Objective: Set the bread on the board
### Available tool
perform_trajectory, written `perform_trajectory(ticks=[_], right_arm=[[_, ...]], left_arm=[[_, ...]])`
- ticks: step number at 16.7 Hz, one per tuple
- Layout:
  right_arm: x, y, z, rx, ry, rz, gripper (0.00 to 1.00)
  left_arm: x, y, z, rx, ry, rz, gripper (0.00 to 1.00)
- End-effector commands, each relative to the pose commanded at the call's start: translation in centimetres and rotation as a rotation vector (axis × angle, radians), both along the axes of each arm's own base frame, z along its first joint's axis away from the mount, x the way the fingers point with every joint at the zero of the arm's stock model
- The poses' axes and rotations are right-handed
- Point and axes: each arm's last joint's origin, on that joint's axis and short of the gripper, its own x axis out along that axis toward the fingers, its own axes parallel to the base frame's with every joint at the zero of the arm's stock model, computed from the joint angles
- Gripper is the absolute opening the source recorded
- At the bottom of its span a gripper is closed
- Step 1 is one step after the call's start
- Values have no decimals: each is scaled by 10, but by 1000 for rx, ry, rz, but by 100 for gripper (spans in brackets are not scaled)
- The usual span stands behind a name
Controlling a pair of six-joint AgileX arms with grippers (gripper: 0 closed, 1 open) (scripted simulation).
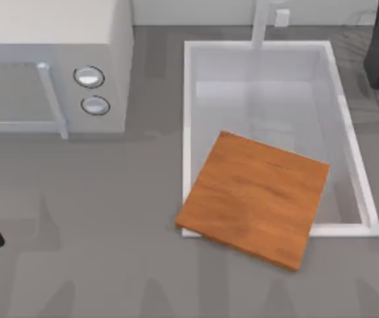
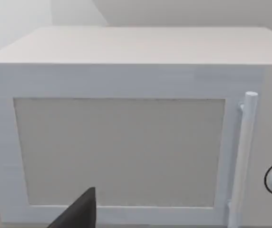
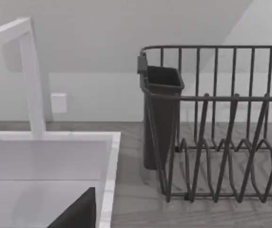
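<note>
Board (image 1: 256,197) lies tilted across near left corner of sink (image 1: 348,132), part on table (image 1: 77,212); bare top. Bread: cannot place it. Judged step: start, nothing picked up yet; next move calls for finding bread first. Left hand (image 2: 76,213) faces microwave (image 2: 121,142), door closed; right hand (image 3: 79,211) near dish rack (image 3: 221,142), tap (image 3: 31,76). Finger opening: cannot tell, either hand. Grey table, pale wall.

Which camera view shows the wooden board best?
The top view: the board lies whole there, tilted across the sink's front rim. The wrist views face the microwave and the dish rack instead.
</note>
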Motion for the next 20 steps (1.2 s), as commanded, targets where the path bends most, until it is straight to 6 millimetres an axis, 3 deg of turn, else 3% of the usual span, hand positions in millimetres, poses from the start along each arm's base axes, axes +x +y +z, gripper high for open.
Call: perform_trajectory(ticks=[4,10,14,20], right_arm=[[0,-1,6,-22,24,-8,100],[17,-8,51,-214,317,-30,100],[63,-20,69,-360,703,30,100],[145,-51,60,-487,1215,250,100]], left_arm=[[0,0,0,0,0,0,100],[0,0,0,0,0,0,100],[0,0,0,0,0,0,100],[0,0,0,0,0,0,100]])
